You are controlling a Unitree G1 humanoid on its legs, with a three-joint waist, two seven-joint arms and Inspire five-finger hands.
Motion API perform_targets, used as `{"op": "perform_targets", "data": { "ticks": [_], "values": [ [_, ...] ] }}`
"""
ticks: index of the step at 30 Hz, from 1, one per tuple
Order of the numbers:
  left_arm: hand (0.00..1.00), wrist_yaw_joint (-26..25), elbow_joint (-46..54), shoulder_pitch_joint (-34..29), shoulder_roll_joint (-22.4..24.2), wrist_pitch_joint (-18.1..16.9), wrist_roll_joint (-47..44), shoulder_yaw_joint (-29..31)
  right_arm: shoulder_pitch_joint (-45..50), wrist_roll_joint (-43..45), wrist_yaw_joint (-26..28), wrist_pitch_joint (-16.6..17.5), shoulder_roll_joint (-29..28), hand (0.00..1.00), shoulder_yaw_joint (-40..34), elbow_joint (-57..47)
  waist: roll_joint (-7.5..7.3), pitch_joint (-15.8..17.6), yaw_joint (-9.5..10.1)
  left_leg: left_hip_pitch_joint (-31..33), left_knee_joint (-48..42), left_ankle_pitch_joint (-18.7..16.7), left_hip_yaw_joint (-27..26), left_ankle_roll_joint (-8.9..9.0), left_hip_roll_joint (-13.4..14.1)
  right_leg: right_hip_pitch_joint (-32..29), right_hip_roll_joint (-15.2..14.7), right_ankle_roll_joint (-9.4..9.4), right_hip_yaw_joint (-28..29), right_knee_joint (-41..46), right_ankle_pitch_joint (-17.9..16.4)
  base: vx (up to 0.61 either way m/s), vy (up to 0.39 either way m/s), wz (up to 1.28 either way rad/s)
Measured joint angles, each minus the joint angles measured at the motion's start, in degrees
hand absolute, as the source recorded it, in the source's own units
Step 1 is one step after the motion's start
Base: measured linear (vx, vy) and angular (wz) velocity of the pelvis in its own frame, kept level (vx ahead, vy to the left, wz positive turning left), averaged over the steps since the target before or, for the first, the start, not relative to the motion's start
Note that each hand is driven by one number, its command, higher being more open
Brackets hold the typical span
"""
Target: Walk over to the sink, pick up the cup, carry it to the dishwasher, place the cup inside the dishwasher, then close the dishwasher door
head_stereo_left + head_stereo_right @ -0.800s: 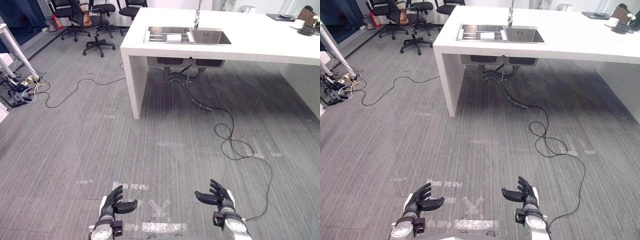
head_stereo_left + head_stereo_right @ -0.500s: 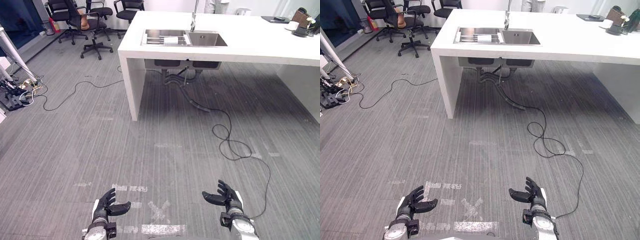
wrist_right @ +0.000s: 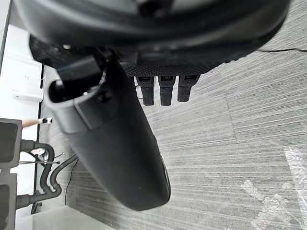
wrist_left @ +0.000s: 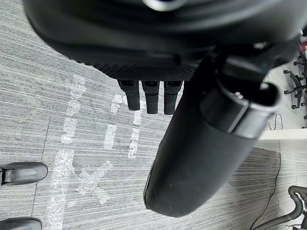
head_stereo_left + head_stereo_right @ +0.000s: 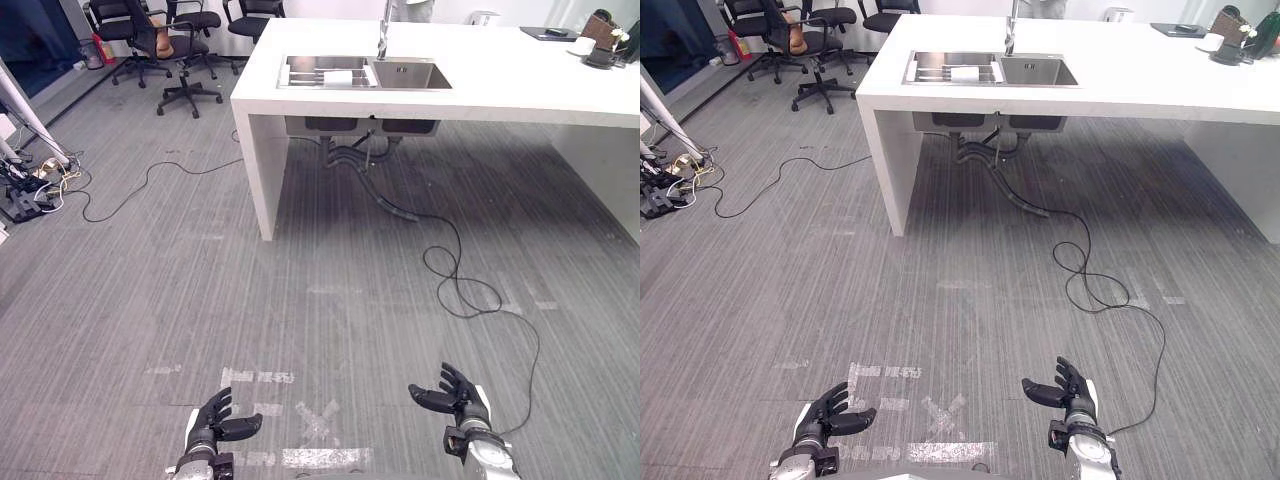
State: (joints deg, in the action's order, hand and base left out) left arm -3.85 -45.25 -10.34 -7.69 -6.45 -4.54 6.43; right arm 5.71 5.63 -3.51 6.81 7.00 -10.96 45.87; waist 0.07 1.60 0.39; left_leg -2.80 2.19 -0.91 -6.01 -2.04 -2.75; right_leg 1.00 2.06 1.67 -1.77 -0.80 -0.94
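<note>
Left hand (image 5: 213, 428) and right hand (image 5: 457, 391) low in frame, fingers loosely open and empty; sink (image 5: 365, 72) far off, top centre; whole task left to do.

Bright, even light; white counter (image 5: 520, 85) top nearly washed out; soft shadow on floor (image 5: 420, 170) beneath it.

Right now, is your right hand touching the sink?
Apart. The left eye view shows the right hand over the floor, the sink far ahead.
</note>
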Motion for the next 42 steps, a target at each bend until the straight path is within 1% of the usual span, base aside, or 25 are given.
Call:
{"op": "perform_targets", "data": {
  "ticks": [10,16,17,18,19,20,22,23,24,25,26,27,29,30,31,32,33,34,35,36,37,38,39,41,42],
  "values": [
    [0.9,0.0,0.0,0.0,1.5,0.0,-0.1,-0.2,0.1,2.1,0.2,-0.5,-0.1,0.9,0.1,2.8,0.43,0.3,0.09,0.3,-0.2,-0.3,-0.1,0.16,0.0,-0.2,0.0,-0.03,0.1,0.0,0.0,0.0,0.0,0.0],
    [0.9,0.0,0.7,-0.1,1.8,0.0,-1.3,-0.2,-0.8,2.1,-0.3,-0.5,0.0,0.9,0.1,2.5,0.67,0.5,0.33,3.5,-3.8,-3.3,-1.8,-0.26,0.4,-3.3,0.2,-0.24,1.5,2.3,-1.6,0.01,0.015,-0.14],
    [0.9,0.0,1.1,-0.1,1.8,0.0,-1.3,-0.2,-1.0,2.1,-0.4,-0.5,0.0,0.9,0.1,2.5,0.72,0.8,0.35,4.3,-5.3,-4.3,-2.0,-0.38,0.5,-4.1,0.2,-0.2,1.7,4.0,-2.6,0.11,0.03,-0.16],
    [0.9,-0.1,2.3,-0.2,1.8,0.0,-1.3,-0.2,-1.3,2.1,-0.6,-0.5,0.0,0.9,0.1,2.2,0.83,1.4,0.44,5.7,-8.6,-6.4,-2.6,-0.55,0.7,-6.4,0.1,-0.49,2.2,8.9,-5.4,0.09,0.025,-0.17],
    [0.9,-0.1,2.6,-0.3,1.8,0.0,-1.4,-0.2,-1.3,2.1,-0.7,-0.5,0.0,0.9,0.1,2.1,0.84,1.4,0.45,6.1,-9.8,-7.4,-2.8,-0.55,0.7,-7.5,0.0,-0.71,2.4,11.2,-6.7,0.11,0.028,-0.22],
    [0.9,-0.1,2.9,-0.3,1.8,0.0,-1.9,-0.2,-1.3,2.1,-0.8,-0.5,0.1,0.9,0.1,1.9,0.82,1.7,0.51,6.2,-11.9,-9.1,-3.4,-0.8,0.5,-9.1,-0.3,-1.42,3.0,16.1,-9.3,0.11,0.028,-0.21],
    [0.9,-0.2,3.7,-0.1,1.8,0.0,-2.3,-0.4,-2.1,2.1,-0.8,-0.5,0.1,0.9,0.1,1.7,1.01,3.1,0.37,5.4,-14.3,-11.9,-4.1,-1.51,0.6,-12.0,-0.7,-4.69,2.6,26.3,-12.6,0.14,0.033,-0.2],
    [0.9,-0.2,4.1,-0.1,1.7,0.0,-2.3,-0.6,-2.2,2.1,-0.8,-0.5,0.1,0.9,0.2,1.5,1.01,3.5,0.32,4.9,-14.7,-12.5,-4.1,-1.52,0.6,-13.5,-0.9,-4.82,2.1,30.0,-12.8,0.15,0.022,-0.05],
    [0.9,-0.5,4.9,0.4,1.5,0.0,-2.5,-1.5,-2.3,2.0,-0.9,-0.6,0.1,0.9,0.4,0.5,0.89,4.7,0.31,3.6,-15.1,-13.2,-3.9,-2.17,0.5,-17.0,-1.5,-5.05,0.7,38.6,-13.2,0.24,0.016,0.06],
    [0.9,-0.7,5.0,0.7,1.3,0.0,-2.6,-2.4,-2.2,2.0,-1.0,-0.7,0.1,0.9,0.6,-0.3,0.42,5.4,0.1,2.2,-15.6,-14.6,-3.6,-2.24,0.0,-19.4,-3.0,-4.5,-1.0,44.9,-14.5,0.21,0.012,0.07],
    [0.9,-0.9,5.0,0.6,1.4,0.0,-2.6,-2.7,-2.2,2.0,-1.1,-0.8,0.2,0.9,0.7,-0.6,0.37,5.5,0.04,1.5,-15.8,-15.2,-3.6,-2.19,-0.1,-20.3,-3.8,-4.2,-1.8,46.2,-15.4,0.25,0.008,0.08],
    [0.9,-1.0,5.0,0.6,1.6,0.0,-2.8,-3.3,-2.3,2.0,-1.3,-0.9,0.3,0.9,1.0,-1.3,0.41,5.6,-0.08,0.2,-15.9,-16.3,-3.1,-2.08,-0.1,-22.0,-5.0,-3.79,-3.6,46.2,-16.8,0.36,-0.019,0.18],
    [0.9,-1.1,4.9,1.8,1.9,0.0,-3.3,-3.5,-3.1,2.0,-1.2,-1.0,1.1,0.9,1.9,-1.5,1.27,6.3,-0.93,-1.8,-15.0,-16.9,-1.7,-1.5,1.4,-24.7,-5.0,-3.41,-5.3,41.5,-17.0,0.48,-0.06,0.33],
    [0.9,-1.2,4.7,2.8,2.1,0.0,-3.9,-3.6,-3.8,2.0,-1.2,-1.0,2.1,0.9,3.0,-1.6,2.4,6.9,-1.26,-2.9,-14.3,-17.1,-0.8,-0.55,3.1,-26.3,-3.7,-3.14,-6.3,35.2,-15.4,0.46,-0.106,0.41],
    [0.9,-1.2,4.7,3.2,1.6,-0.2,-4.4,-3.8,-3.8,2.0,-1.2,-1.0,2.5,0.9,3.5,-1.9,2.18,6.8,-1.32,-3.9,-14.0,-17.8,-0.2,1.29,3.4,-26.1,-3.0,-2.86,-6.3,25.2,-8.2,0.49,-0.115,0.39],
    [0.9,-1.2,4.6,3.1,1.3,-0.2,-4.5,-4.1,-3.5,2.0,-1.2,-0.9,2.7,0.9,3.7,-1.9,1.72,6.6,-1.4,-5.0,-13.8,-18.7,0.3,2.6,3.4,-25.9,-3.2,-0.78,-6.4,23.0,-1.2,0.54,-0.132,0.23],
    [0.9,-1.3,3.5,3.4,2.0,-0.2,-4.5,-4.1,-3.3,2.0,-1.3,-1.2,3.5,0.9,3.7,-1.5,3.1,6.3,-1.15,-6.8,-14.1,-20.2,0.7,3.9,5.1,-25.8,-2.4,2.28,-7.1,25.5,-0.3,0.45,-0.115,0.08],
    [0.9,-1.3,3.5,3.3,2.1,-0.2,-4.5,-4.1,-3.6,2.0,-1.3,-1.3,3.6,0.9,3.7,-1.7,3.74,6.0,-1.4,-6.5,-15.1,-20.2,0.9,4.16,6.1,-25.7,-1.8,2.92,-7.6,25.7,-1.4,0.54,-0.164,0.05],
    [0.9,-1.2,3.5,3.6,2.3,-0.3,-4.5,-4.0,-4.0,2.0,-1.2,-1.2,3.6,0.9,3.7,-2.1,4.07,5.9,-1.57,-5.0,-18.9,-19.5,0.9,5.33,6.9,-24.7,-1.0,3.97,-8.0,25.3,-3.2,0.52,-0.18,0.13],
    [0.9,-1.2,3.3,4.4,2.8,-0.2,-4.5,-3.9,-3.9,2.0,-1.3,-1.2,3.5,0.9,3.7,-2.2,4.28,6.4,-1.64,-1.3,-29.7,-17.7,1.0,6.15,8.4,-21.5,0.0,4.51,-8.7,23.4,-4.3,0.53,-0.193,0.19],
    [0.9,-1.2,3.3,4.6,3.3,-0.2,-4.5,-3.8,-3.5,2.0,-1.4,-1.3,3.4,0.9,3.8,-2.3,4.34,6.6,-1.66,1.5,-37.4,-15.3,1.0,5.99,9.4,-18.8,0.5,4.82,-9.0,21.6,-4.5,0.52,-0.182,0.18],
    [0.9,-1.2,4.2,4.2,4.6,-0.2,-4.5,-3.4,-2.4,2.2,-1.6,-1.3,2.8,0.9,4.7,-3.7,4.16,7.2,-1.12,6.1,-51.7,-13.0,1.1,5.88,11.8,-12.9,1.5,5.27,-8.9,18.2,-4.8,0.58,-0.171,0.08],
    [0.9,-1.1,5.8,3.3,5.6,-0.3,-4.5,-3.2,-1.0,2.2,-1.9,-1.3,1.9,0.9,5.0,-6.3,3.79,8.0,-0.69,10.0,-61.9,-13.2,0.1,5.59,13.8,-7.6,2.1,6.34,-8.1,15.8,-5.5,0.47,-0.13,-0.06],
    [0.9,-1.1,8.0,2.7,6.8,-0.3,-4.5,-3.2,-0.4,2.3,-2.3,-0.7,0.8,0.9,5.2,-8.9,2.8,8.5,0.29,14.6,-67.1,-13.4,-1.6,5.22,15.0,-3.1,2.1,8.23,-6.9,13.7,-6.8,0.37,-0.068,-0.32],
    [0.9,-1.1,9.6,2.3,7.4,-0.3,-4.8,-3.6,-0.8,2.3,-2.3,-0.4,0.1,0.9,5.1,-10.3,2.53,8.6,0.88,19.9,-65.7,-13.7,-2.8,4.72,16.0,-0.4,2.1,8.79,-5.8,11.2,-7.4,0.38,-0.031,-0.33]
  ]
}}
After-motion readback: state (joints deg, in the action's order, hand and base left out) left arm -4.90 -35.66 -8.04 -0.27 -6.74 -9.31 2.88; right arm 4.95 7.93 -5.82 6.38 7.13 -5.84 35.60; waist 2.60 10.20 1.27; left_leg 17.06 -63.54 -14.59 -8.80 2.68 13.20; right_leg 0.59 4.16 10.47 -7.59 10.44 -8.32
